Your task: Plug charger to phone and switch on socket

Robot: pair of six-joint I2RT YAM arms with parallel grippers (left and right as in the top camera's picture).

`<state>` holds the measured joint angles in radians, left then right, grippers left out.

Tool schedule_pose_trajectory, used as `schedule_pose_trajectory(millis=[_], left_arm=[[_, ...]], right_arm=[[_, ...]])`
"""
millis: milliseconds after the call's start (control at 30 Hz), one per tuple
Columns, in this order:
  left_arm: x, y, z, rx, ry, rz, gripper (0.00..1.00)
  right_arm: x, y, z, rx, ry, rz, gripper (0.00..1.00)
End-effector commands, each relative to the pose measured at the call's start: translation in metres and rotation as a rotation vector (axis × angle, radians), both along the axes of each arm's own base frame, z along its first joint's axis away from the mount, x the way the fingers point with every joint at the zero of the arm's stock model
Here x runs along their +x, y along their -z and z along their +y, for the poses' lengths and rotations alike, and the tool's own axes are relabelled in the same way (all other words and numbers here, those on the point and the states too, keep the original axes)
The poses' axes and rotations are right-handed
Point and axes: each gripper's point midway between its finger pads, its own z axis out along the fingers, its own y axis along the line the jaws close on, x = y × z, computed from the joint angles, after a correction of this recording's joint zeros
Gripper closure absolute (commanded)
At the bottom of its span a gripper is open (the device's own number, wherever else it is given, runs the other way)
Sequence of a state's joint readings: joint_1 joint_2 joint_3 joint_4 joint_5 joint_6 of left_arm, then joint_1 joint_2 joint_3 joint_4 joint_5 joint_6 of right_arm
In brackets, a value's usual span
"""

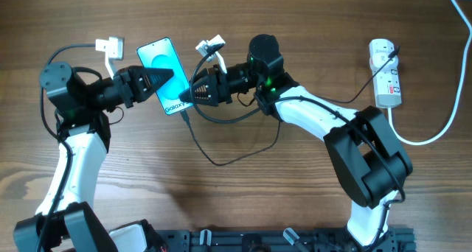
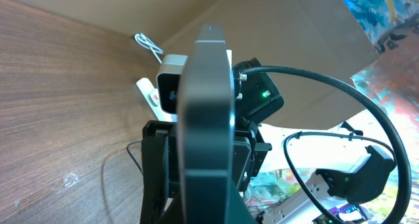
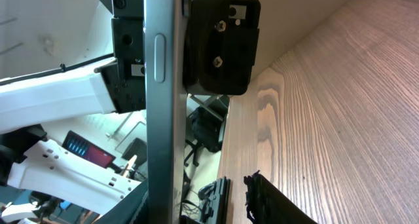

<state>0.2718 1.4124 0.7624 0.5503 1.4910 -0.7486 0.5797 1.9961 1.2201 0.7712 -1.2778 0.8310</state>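
The phone (image 1: 164, 64), its cyan screen facing up, is held off the wooden table by my left gripper (image 1: 164, 79), which is shut on its left side. It shows edge-on in the left wrist view (image 2: 206, 119), between the jaws (image 2: 203, 185), and in the right wrist view (image 3: 163, 119). The charger's thin black cable (image 1: 221, 162) runs from the phone's lower end across the table to its plug (image 1: 391, 54) in the white socket (image 1: 387, 79). My right gripper (image 1: 192, 95) sits at the phone's lower right corner. Its fingers (image 3: 239, 185) show a narrow gap with the phone's edge between them.
Two white wrist cameras are mounted on my grippers. The socket's thick white lead (image 1: 442, 127) curves along the right edge. The arm bases and a black rail (image 1: 258, 241) line the near edge.
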Motion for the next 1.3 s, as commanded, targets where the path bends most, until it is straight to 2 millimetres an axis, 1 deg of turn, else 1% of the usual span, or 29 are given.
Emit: schedule_pose_trajectory(millis=[0,133,200,300,333,367,533,600,633,700,767,800,833,933,1033,1267], left_arm=[[-0.005,-0.005,-0.004,0.009,0.034,-0.036,0.96],[-0.006,-0.005,-0.011,0.010,0.045,-0.037,0.96],[-0.006,-0.005,-0.012,0.015,0.050,-0.052,0.96],[-0.006,-0.005,-0.013,0.016,0.051,-0.057,0.96],[-0.006,-0.005,-0.013,0.016,0.051,-0.057,0.96],[-0.006,-0.005,-0.013,0.016,0.051,-0.057,0.96],[-0.006,-0.005,-0.013,0.016,0.051,-0.057,0.95],[-0.006,-0.005,-0.013,0.016,0.051,-0.057,0.85],[-0.006,-0.005,-0.013,0.016,0.051,-0.057,0.76],[-0.006,-0.005,-0.012,0.016,0.050,-0.057,0.63],[-0.006,-0.005,-0.012,0.016,0.050,-0.057,0.23],[-0.006,-0.005,-0.012,0.016,0.049,-0.057,0.08],[-0.005,-0.005,-0.012,0.017,0.046,-0.057,0.00],[-0.005,-0.005,-0.011,0.017,0.040,-0.057,0.00],[-0.004,-0.005,-0.011,0.017,0.039,-0.057,0.00],[0.000,-0.004,-0.009,0.020,0.012,-0.056,0.00]], right_arm=[[0.007,-0.010,0.001,0.023,0.042,-0.044,0.57],[0.008,-0.011,0.002,0.020,0.045,-0.032,0.60],[0.008,-0.011,0.002,0.015,0.045,-0.014,0.65],[0.008,-0.011,0.001,0.015,0.047,-0.013,0.76],[0.009,-0.011,0.002,0.015,0.050,-0.013,0.83],[0.009,-0.011,0.002,0.015,0.054,-0.012,0.86],[0.010,-0.011,0.002,0.015,0.060,-0.012,0.94],[0.010,-0.011,0.002,0.015,0.060,-0.011,0.94],[0.010,-0.011,0.002,0.015,0.060,-0.011,0.96],[0.010,-0.011,0.002,0.015,0.060,-0.011,0.96],[0.010,-0.010,0.002,0.013,0.060,-0.008,0.96],[0.010,-0.009,0.002,0.009,0.060,-0.004,0.96],[0.010,-0.008,0.002,0.005,0.060,0.003,0.96],[0.012,-0.003,0.001,-0.015,0.065,0.024,0.96],[0.019,0.007,-0.005,-0.050,0.085,0.061,0.96],[0.044,0.050,-0.030,-0.189,0.194,0.162,0.96]])
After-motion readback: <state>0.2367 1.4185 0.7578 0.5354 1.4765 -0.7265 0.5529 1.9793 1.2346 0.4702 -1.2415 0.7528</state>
